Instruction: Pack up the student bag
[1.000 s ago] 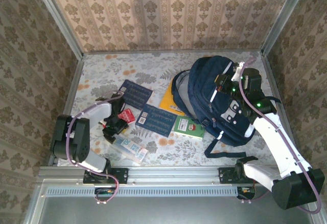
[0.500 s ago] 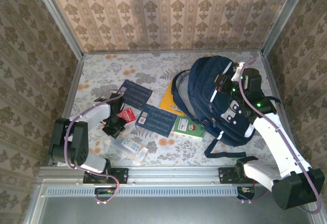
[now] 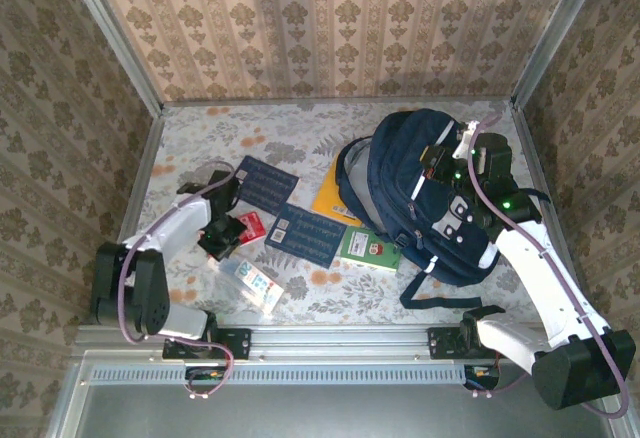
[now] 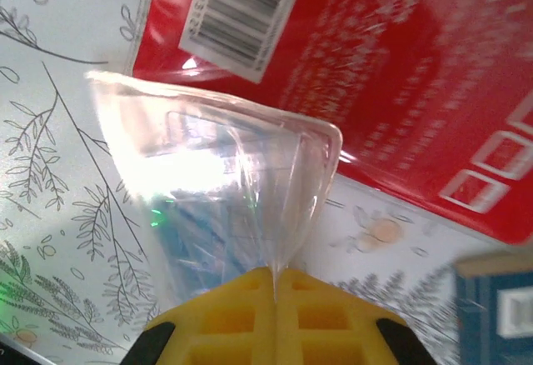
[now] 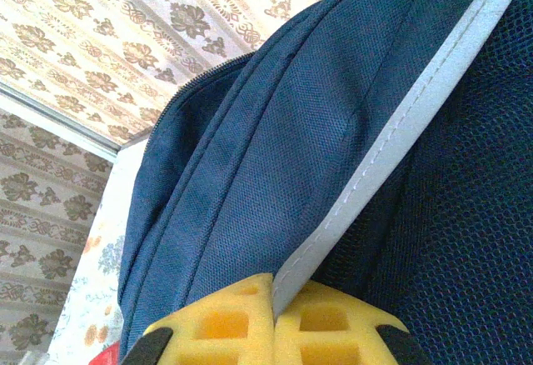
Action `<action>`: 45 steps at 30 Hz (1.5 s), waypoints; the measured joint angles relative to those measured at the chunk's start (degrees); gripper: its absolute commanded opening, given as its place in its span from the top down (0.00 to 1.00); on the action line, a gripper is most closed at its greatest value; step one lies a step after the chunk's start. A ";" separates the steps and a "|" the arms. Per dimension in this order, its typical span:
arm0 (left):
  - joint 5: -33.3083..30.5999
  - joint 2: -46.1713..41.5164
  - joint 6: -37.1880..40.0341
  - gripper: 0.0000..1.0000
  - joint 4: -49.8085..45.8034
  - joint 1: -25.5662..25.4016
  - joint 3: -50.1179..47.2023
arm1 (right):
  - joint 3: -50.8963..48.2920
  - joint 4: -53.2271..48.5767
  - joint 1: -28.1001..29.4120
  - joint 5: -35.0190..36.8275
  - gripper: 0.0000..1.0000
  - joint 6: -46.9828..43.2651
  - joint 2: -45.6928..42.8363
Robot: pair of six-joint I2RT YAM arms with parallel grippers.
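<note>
Navy student bag [image 3: 425, 193] x1, blue cards [image 3: 266, 184] x2.

1 clear plastic pouch [image 4: 225, 182], edge pinched tight in the left gripper [image 4: 273, 277], 2 yellow fingers [image 4: 225, 323]. 1 red packet [image 4: 400, 73], barcode label [image 4: 241, 2], partly under pouch. 1 blue card [image 4: 500, 315], lower right. Leaf-printed surface [image 4: 50, 132] beneath.

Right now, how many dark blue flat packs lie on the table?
2. One dark blue pack lies farther back; the second pack lies between the red packet and the green book. The student bag may hide more.
</note>
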 measured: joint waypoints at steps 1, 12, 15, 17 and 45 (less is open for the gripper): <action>-0.15 -1.09 0.00 1.00 -0.52 0.00 0.83 | 0.11 -0.09 0.00 -0.15 1.00 0.02 0.00; -0.50 -10.64 -0.74 1.00 -4.07 3.04 9.62 | 6.14 -1.55 0.00 -6.49 1.00 0.17 4.11; 0.61 -10.82 -1.07 1.00 -3.32 3.91 11.65 | 9.46 -2.27 0.00 -9.88 1.00 -1.22 6.43; 2.36 -10.82 -1.14 1.00 -1.49 4.13 12.46 | 11.89 -2.67 -0.07 -13.49 1.00 -3.19 8.20; 13.94 -22.10 1.97 1.00 11.39 6.75 20.68 | 42.80 -19.30 -5.53 -44.74 1.00 -19.65 35.78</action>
